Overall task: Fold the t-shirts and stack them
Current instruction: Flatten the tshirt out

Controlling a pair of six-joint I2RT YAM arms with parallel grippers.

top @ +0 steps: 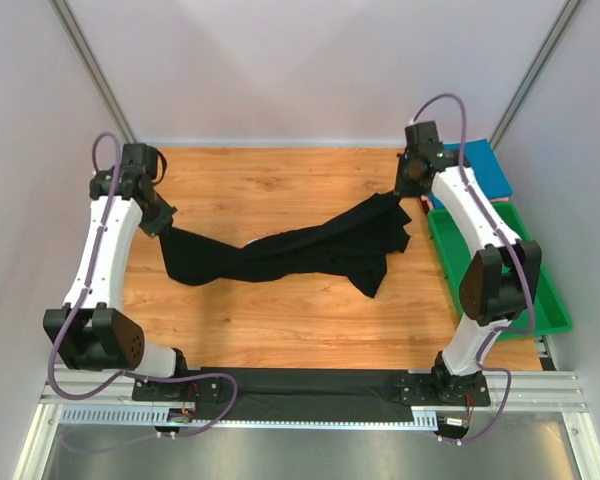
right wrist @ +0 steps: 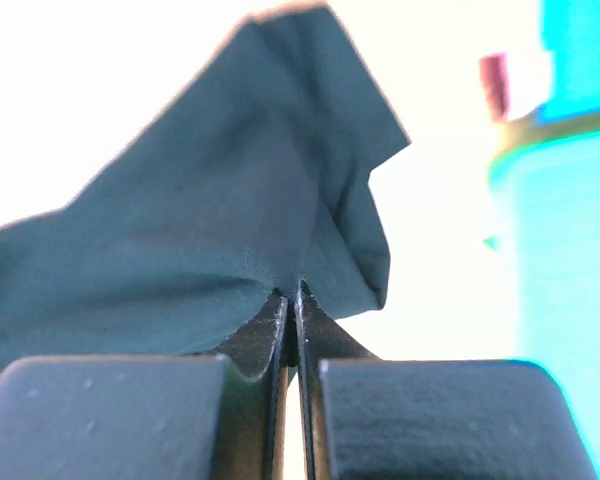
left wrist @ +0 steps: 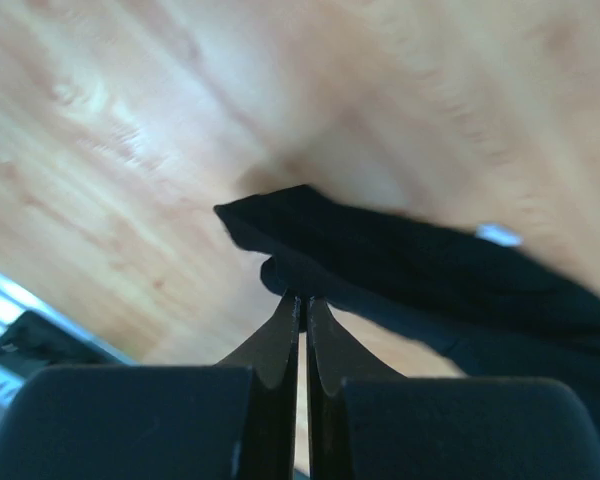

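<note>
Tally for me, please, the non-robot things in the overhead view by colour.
Black: 2, the t-shirt and a strip along the near edge
Blue: 1, a folded cloth
Green: 1, the tray
Total: 4

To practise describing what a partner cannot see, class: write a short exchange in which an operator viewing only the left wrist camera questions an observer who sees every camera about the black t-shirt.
Operator: My left end effector is shut on the black t-shirt. Is its other end held?
Observer: Yes, the right end effector is shut on its far right edge.
Operator: Anything else nearby?
Observer: A green tray lies to the right of the shirt.
</note>
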